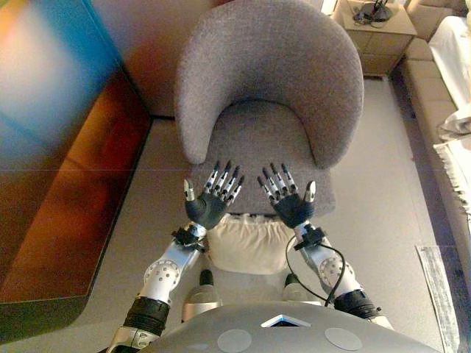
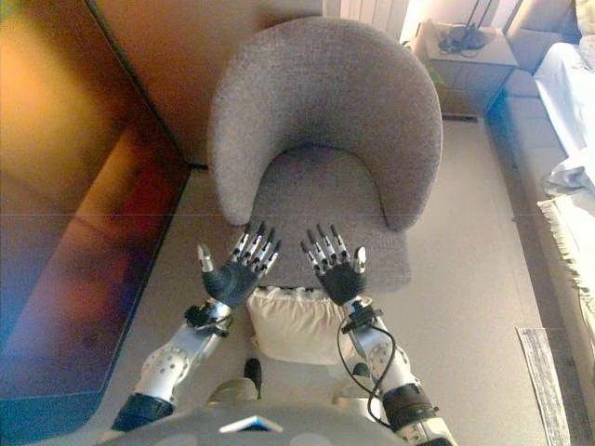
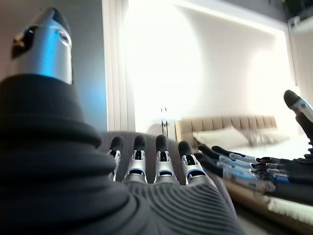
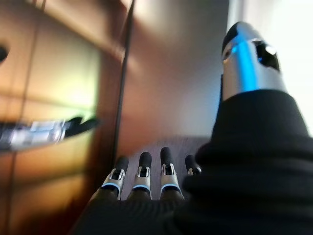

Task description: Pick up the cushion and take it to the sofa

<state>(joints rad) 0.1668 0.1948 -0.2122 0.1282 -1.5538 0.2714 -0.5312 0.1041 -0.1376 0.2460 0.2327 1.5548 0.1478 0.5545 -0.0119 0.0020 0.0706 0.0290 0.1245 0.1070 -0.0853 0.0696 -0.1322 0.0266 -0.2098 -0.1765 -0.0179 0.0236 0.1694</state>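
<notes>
Cushion (image 1: 250,244) only in eye views

The cream fabric cushion (image 1: 250,246) on the floor is partly covered by both wrists, and its far edge shows against the front of the grey upholstered armchair (image 1: 268,88). The beige bed (image 1: 434,88) is cut off by the right edge. Objects on the small wooden cabinet (image 1: 375,33) are too small to identify.

Floor (image 1: 383,213), pale, runs centre to right of frame.
On it: grey armchair (image 1: 268,88) at top centre, cream cushion (image 1: 250,246) at bottom centre against the chair's front edge, nightstand (image 1: 375,37) at top right.
</notes>
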